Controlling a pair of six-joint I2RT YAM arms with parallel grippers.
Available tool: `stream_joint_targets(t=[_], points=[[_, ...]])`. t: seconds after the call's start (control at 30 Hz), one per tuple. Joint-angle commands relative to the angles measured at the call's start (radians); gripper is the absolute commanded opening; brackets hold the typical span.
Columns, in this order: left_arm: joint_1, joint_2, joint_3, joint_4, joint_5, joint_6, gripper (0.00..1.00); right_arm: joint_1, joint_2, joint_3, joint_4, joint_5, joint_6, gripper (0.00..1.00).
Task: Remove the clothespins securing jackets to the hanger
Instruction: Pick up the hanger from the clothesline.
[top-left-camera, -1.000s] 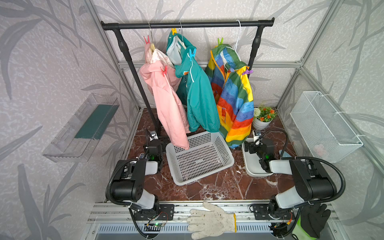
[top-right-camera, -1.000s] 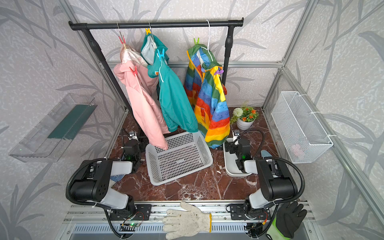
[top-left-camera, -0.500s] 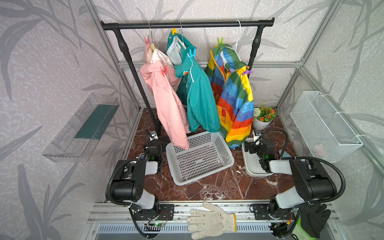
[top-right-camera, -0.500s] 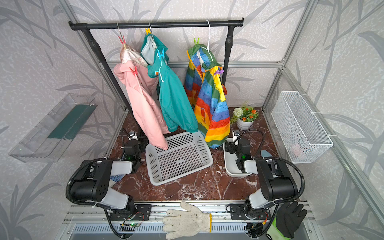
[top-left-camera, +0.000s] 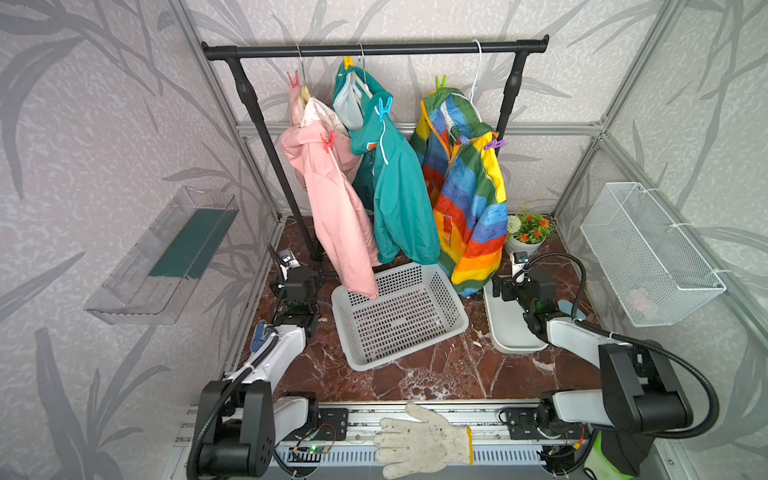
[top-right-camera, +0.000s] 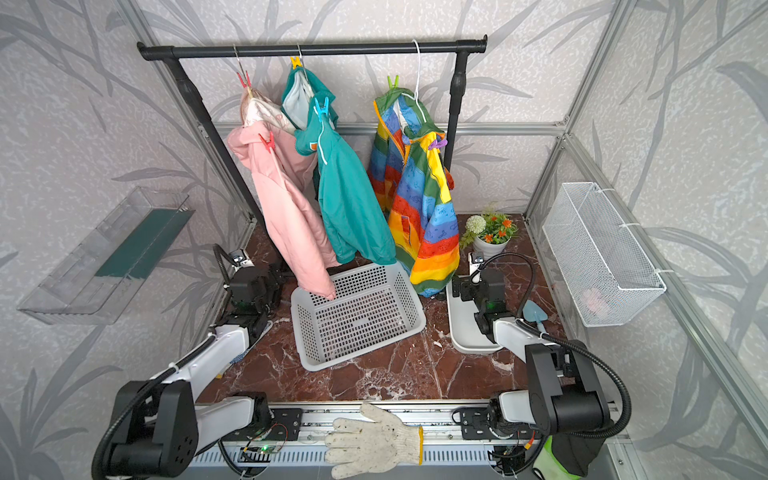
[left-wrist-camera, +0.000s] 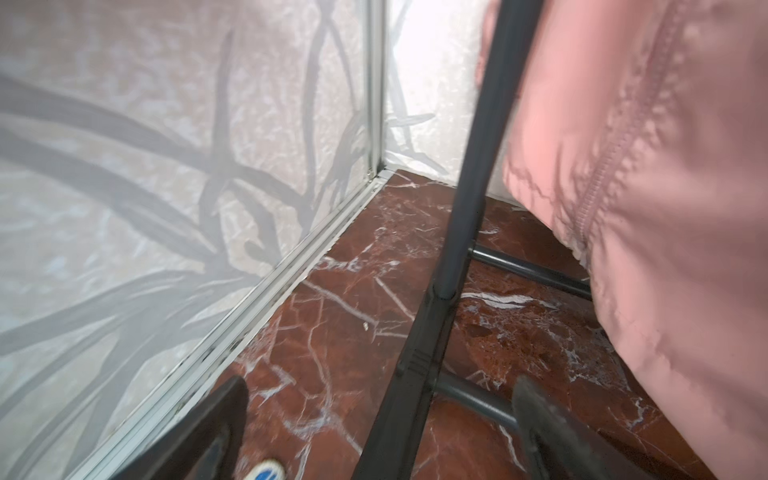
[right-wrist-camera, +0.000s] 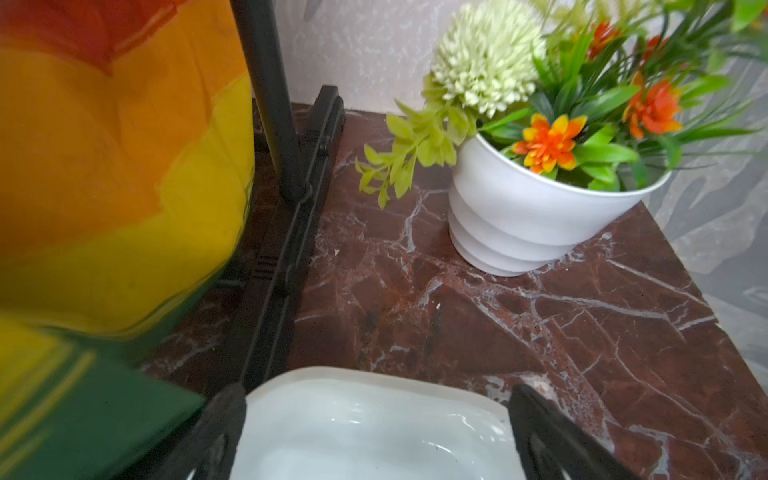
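Over the red marble counter (top-left-camera: 436, 374), left claw (left-wrist-camera: 378, 390) and right claw (right-wrist-camera: 376, 395) hang spread apart, empty, below the pegged jackets (top-left-camera: 399, 187).

Both top views look down on the whole scene; wrist cameras sit low, near the floor (left-wrist-camera: 340, 332)

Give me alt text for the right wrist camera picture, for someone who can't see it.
The open right gripper hangs over the end of a white tray on a red marble table. The hem of a rainbow jacket hangs beside the black rack post; a white pot of orange and pale flowers stands beyond the tray.
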Motion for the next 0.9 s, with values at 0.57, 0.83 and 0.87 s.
stream_joint_targets(t=[0.57,0.83,0.87], points=[[-0.342,-0.461,0.018,-0.416,-0.338,-0.106,0.96,0.008,-0.214,0.072,-0.324,-0.124,0.141,0.95],[-0.547,-0.487,0.089,-0.398,-0.511,-0.013,0.93,0.017,-0.279,0.106,-0.372,-0.123,0.161,0.94],[-0.568,-0.481,0.100,-0.397,-0.523,-0.002,0.93,0.017,-0.286,0.107,-0.377,-0.120,0.163,0.94]])
